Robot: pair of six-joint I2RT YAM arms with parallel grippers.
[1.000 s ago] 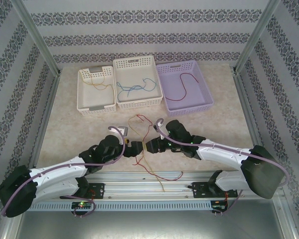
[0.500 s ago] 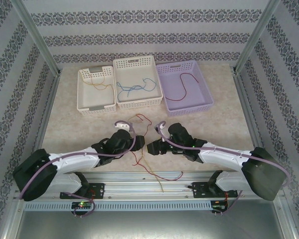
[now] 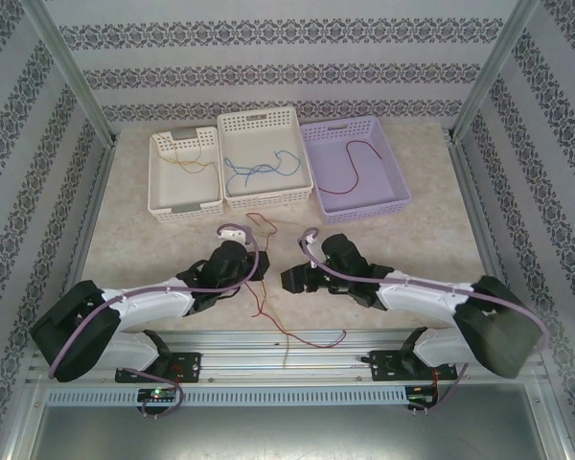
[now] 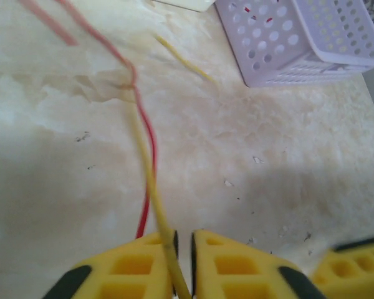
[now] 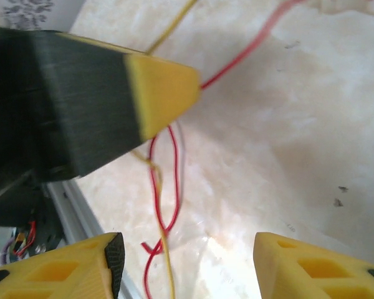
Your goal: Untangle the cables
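**Position.** The tangled pair lies on the table (image 3: 153, 249) between the two arms and trails to the near edge. The yellow cable (image 4: 156, 205) and red cable (image 4: 152, 143) run side by side. They meet at a crossing (image 4: 132, 84) ahead of the left gripper (image 4: 184, 244). More cables lie in the baskets (image 3: 266, 117) at the far side.

**Gripper state.**
- Left gripper: jaws drawn together, with the yellow cable pinched in the narrow slot between them. The red cable passes just beside the left finger, outside the grip.
- Right gripper (image 5: 187, 249): jaws wide apart and holding nothing. It hovers over the same tangle, and the crossing (image 5: 151, 161) is in its wrist view.

**Handling.**
- Both cables appear very thin, light and limp. They will probably follow any pull and give no stiffness to push against.
- The smooth sheath is likely to slip through the pads, so the jaws must close fully.
- Weight is negligible. The main risk is that a pull tightens the crossing.

**Where to grip.**
- Take the red cable close to the crossing, on the side away from the left gripper.
- Draw the two cables apart gently, at an angle to each other.
- Avoid gripping both strands in one pinch.
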